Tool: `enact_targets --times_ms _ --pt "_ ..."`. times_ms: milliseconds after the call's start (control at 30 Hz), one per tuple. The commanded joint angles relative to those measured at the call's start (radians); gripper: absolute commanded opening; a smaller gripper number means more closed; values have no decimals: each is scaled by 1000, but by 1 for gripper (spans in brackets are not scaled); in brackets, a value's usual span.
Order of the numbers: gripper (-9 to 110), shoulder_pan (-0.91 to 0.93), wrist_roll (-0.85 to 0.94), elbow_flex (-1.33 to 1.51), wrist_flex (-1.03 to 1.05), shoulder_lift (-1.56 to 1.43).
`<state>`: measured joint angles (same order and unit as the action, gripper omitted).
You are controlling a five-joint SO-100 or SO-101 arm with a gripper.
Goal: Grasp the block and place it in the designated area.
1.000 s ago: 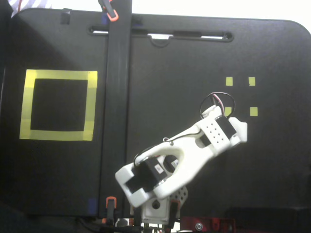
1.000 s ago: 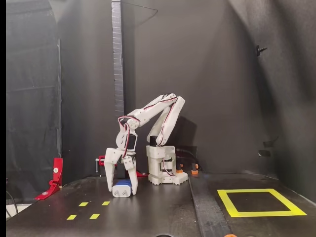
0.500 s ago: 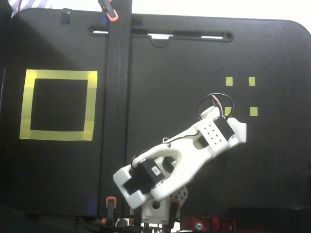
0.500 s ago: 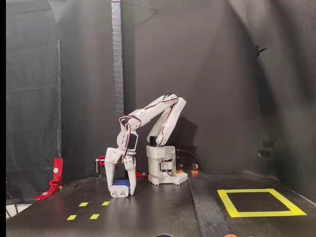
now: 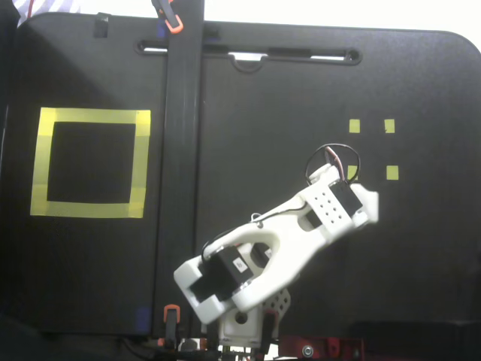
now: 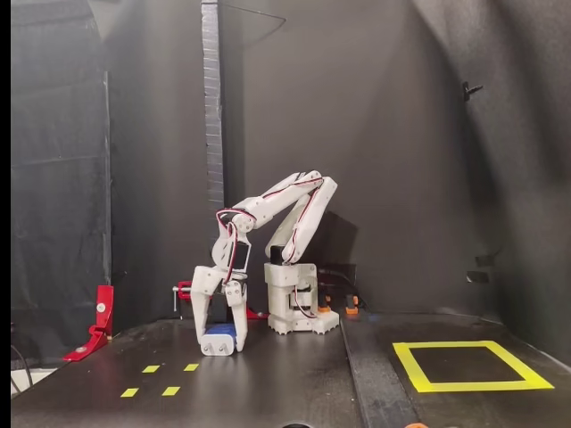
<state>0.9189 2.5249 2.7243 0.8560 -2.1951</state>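
In a fixed view from the side, the gripper [image 6: 219,343] stood over the block [image 6: 220,332], its two fingers reaching down on either side and closed against it. The block sat low at the table [image 6: 285,383], left of the arm's base, well apart from the designated area [image 6: 470,366] at right.
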Motion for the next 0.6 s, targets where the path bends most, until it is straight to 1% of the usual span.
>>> enact_targets --times_ms 0,433,567 --pt "23 -11 -12 -40 52 0" --pt "23 -54 -54 -247 270 23" --pt "23 -58 -57 -311 308 48"
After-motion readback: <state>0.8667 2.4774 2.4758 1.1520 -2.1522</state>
